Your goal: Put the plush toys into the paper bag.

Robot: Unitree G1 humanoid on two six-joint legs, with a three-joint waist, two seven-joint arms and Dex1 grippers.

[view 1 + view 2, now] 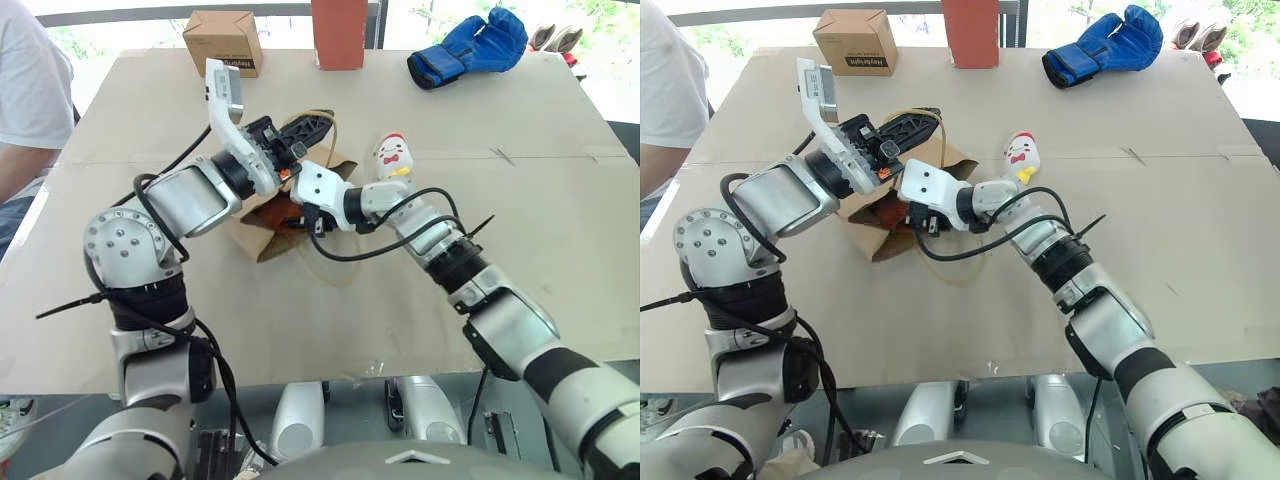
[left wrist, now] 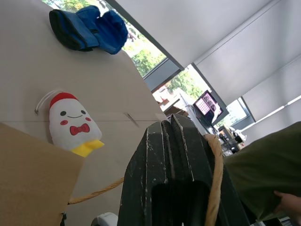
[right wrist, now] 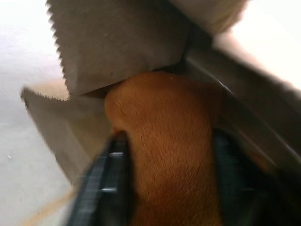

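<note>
The brown paper bag (image 1: 258, 240) lies mid-table with its mouth held up. My left gripper (image 1: 310, 128) is shut on one of its twisted handles (image 2: 214, 179). My right gripper (image 1: 293, 216) reaches into the bag's mouth from the right. Its fingers stand apart, with the orange-brown plush toy (image 3: 169, 141) between them, partly under the bag's sawtooth edge. The white chick plush toy (image 1: 393, 158), with a red cap and bow, stands on the table just right of the bag, behind my right wrist.
A blue boxing glove (image 1: 470, 45) lies at the far right. A small printed cardboard box (image 1: 223, 42) and a tall red box (image 1: 338, 32) stand at the table's far edge. A person in a white shirt (image 1: 25, 90) sits at the left. Cardboard covers the table (image 1: 560, 250).
</note>
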